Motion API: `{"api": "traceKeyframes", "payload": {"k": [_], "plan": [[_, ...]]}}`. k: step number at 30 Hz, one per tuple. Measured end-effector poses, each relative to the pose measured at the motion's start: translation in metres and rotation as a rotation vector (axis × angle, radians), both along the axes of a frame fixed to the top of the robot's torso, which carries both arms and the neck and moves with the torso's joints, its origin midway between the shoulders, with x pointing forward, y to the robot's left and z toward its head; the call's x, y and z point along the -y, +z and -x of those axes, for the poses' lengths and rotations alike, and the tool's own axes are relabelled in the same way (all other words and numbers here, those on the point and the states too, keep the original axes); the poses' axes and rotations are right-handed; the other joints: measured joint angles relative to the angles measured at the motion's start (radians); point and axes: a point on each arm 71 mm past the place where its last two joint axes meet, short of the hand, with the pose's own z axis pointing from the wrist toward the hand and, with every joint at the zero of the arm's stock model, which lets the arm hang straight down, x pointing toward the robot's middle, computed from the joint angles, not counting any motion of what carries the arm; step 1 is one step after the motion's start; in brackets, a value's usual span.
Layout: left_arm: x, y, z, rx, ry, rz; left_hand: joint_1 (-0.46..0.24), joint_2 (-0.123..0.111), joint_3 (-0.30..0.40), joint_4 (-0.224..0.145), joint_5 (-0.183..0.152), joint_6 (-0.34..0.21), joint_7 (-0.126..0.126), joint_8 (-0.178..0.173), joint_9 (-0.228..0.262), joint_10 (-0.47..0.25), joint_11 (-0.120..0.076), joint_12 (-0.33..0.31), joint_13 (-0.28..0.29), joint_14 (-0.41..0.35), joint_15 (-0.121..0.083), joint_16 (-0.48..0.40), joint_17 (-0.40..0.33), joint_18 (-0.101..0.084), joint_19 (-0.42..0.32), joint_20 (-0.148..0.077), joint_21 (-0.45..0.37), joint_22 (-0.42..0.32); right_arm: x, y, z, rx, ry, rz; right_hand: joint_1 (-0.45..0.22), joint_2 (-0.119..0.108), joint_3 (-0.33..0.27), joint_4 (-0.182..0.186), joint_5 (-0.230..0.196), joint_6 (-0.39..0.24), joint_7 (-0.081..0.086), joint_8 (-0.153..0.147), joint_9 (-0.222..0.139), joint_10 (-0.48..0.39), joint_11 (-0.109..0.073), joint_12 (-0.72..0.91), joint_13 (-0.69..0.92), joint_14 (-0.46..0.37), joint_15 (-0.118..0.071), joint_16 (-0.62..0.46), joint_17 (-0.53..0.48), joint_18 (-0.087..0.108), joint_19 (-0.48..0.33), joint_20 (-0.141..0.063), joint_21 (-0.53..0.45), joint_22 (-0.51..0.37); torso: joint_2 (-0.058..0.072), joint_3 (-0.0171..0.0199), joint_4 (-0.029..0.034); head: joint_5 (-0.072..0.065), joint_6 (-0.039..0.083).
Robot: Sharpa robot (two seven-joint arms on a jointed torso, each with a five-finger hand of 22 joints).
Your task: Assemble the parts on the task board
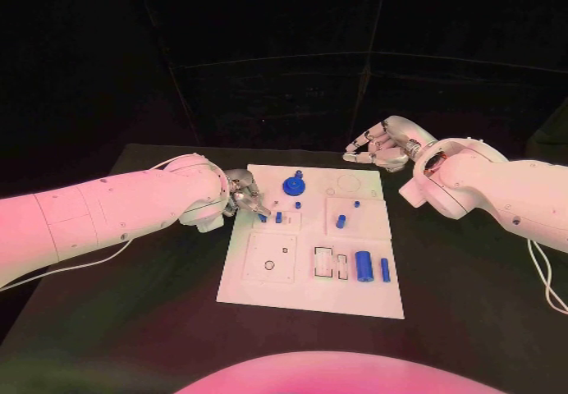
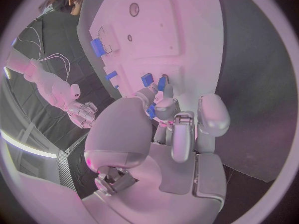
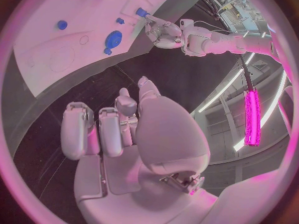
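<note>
The white task board (image 1: 355, 295) lies mid-table. My left hand (image 1: 245, 199) is at the board's left edge and pinches a small blue part (image 1: 262, 217) between its fingertips just above the board; in the left wrist view the small blue part (image 2: 151, 110) shows between the fingers of the left hand (image 2: 171, 114), beside a blue peg (image 2: 161, 83) standing in the board (image 2: 187, 35). My right hand (image 1: 379, 146) hovers off the board's far right corner with loosely bent fingers, nothing in it. The right hand (image 3: 118, 129) is well away from the board (image 3: 56, 59).
On the board are a round blue knob (image 1: 292, 185), a short peg (image 1: 278, 217), a blue cylinder (image 1: 341, 221), a thick blue cylinder (image 1: 364, 266) and a slim one (image 1: 385, 269) near the right edge. Outlined recesses (image 1: 323, 261) are near the front. Black table surrounds the board.
</note>
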Motion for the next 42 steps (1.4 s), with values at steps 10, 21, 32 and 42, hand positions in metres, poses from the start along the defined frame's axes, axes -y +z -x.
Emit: {"api": "traceKeyframes", "payload": {"k": [10,21,32,42], "plan": [[-0.001,-0.002,-0.002,-0.01,0.003,-0.009,-0.003,-0.003,0.006,-0.006,0.003,0.0,0.0,-0.001,0.001,0.0,0.0,0.0,0.0,0.0,0.0,0.0,0.0,0.0,0.0,0.0,0.0,0.0,-0.001,0.0,0.0,0.001,0.002,-0.001,0.0,0.0,0.0,0.0,0.0,0.0,0.0,0.0,0.0,0.0,0.0,0.0,0.0,0.0,0.0,0.0,0.0,0.0,0.0,0.0,0.0,0.0,0.0,0.0004,0.0007,0.001,-0.003],[-0.002,-0.002,-0.002,-0.021,-0.001,-0.016,-0.003,-0.003,0.021,0.004,0.003,0.001,0.002,0.004,0.002,0.004,0.003,0.006,0.009,0.0,0.0,0.0,0.0,0.0,0.0,0.0,0.0,0.0,-0.001,0.0,0.0,0.001,0.002,-0.001,0.0,0.0,0.0,0.0,0.0,0.0,0.0,0.0,0.0,0.0,0.0,0.0,0.0,0.0,0.0,0.0,0.0,0.0,0.0,0.0,0.0,0.0,0.0,0.0,-0.0018,0.005,-0.004],[-0.002,-0.004,-0.004,-0.032,0.007,-0.017,-0.1,-0.017,0.121,-0.058,0.002,0.016,-0.002,0.024,0.015,0.017,-0.002,0.023,0.025,0.0,0.0,0.0,0.0,0.0,0.003,-0.003,0.001,0.01,-0.001,0.0,0.0,0.002,0.003,-0.001,0.0,0.0,0.0,0.0,0.0,0.0,0.0,0.0,0.0,0.0,0.0,0.0,0.0,0.0,0.0,0.0,0.0,0.0,0.0,0.0,0.0,0.0,0.0,-0.0007,-0.0055,0.007,-0.004],[0.0,-0.007,-0.01,-0.051,0.017,-0.018,-0.189,-0.044,0.057,-0.008,0.005,0.046,-0.022,0.043,0.022,0.032,-0.014,0.041,0.045,0.0,-0.007,0.0,0.0,0.0,0.014,-0.007,0.012,0.024,-0.003,0.0,0.0,0.004,0.009,-0.004,0.0,0.0,0.0,0.0,0.0,0.0,0.0,0.0,0.0,0.0,0.0,-0.004,-0.004,0.0,0.0,-0.005,0.0,0.0,0.0,0.0,-0.004,-0.008,0.001,-0.0015,-0.0075,0.011,-0.004]]}}
